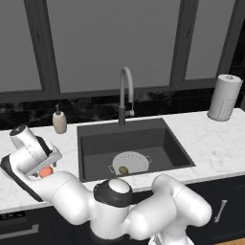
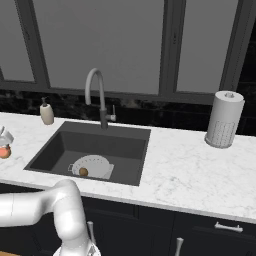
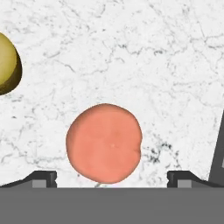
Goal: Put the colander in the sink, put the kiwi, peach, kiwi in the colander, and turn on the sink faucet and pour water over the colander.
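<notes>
So your gripper is hanging right over the peach, jaws spread wide and nothing between them; in the hand view the two finger tips sit well out on either side of the fruit, not touching it. The peach lies on the white marble counter, on the stretch left of the sink and near the counter's front edge. From the left base view you can just see a bit of orange peeking out under the hand.

There's an olive-yellow kiwi on the same marble near the peach, cut off by the edge of the hand view.

The colander is already down in the sink, toward the basin's front wall, sitting on the lighter patch at the bottom. One brownish kiwi is inside it near its front rim.

The sink faucet stands at the back edge of the basin, spout arching forward. Soap dispenser is on the back-left of the counter, paper towel roll far right
</notes>
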Controlling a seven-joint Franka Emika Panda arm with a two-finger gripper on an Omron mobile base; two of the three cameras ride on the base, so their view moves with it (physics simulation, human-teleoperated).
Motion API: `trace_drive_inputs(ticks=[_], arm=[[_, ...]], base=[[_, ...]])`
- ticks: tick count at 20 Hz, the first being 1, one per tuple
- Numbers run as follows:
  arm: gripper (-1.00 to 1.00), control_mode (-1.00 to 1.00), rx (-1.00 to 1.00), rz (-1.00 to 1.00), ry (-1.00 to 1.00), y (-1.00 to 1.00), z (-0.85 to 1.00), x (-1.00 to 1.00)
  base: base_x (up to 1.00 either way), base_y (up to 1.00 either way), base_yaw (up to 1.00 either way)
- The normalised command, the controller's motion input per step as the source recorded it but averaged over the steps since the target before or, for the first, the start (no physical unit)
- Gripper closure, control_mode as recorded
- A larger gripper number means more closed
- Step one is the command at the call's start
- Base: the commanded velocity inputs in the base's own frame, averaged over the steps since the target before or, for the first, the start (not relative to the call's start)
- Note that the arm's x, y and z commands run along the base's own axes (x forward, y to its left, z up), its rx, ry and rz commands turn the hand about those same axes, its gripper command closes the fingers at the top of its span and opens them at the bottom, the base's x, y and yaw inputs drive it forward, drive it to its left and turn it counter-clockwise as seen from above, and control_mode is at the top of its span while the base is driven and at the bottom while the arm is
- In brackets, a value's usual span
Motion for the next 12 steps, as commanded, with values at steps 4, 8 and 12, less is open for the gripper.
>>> trace_drive_inputs(ticks=[4,8,12], arm=[[-1.0,-1.0,0.0,0.0,0.0,0.0,-0.31,0.26],[-1.0,-1.0,0.0,0.0,0.0,0.0,-0.29,0.02],[-1.0,-1.0,0.0,0.0,0.0,0.0,-0.35,0.0]], base=[[0.0,0.0,0.0],[0.0,0.0,0.0],[0.0,0.0,0.0]])
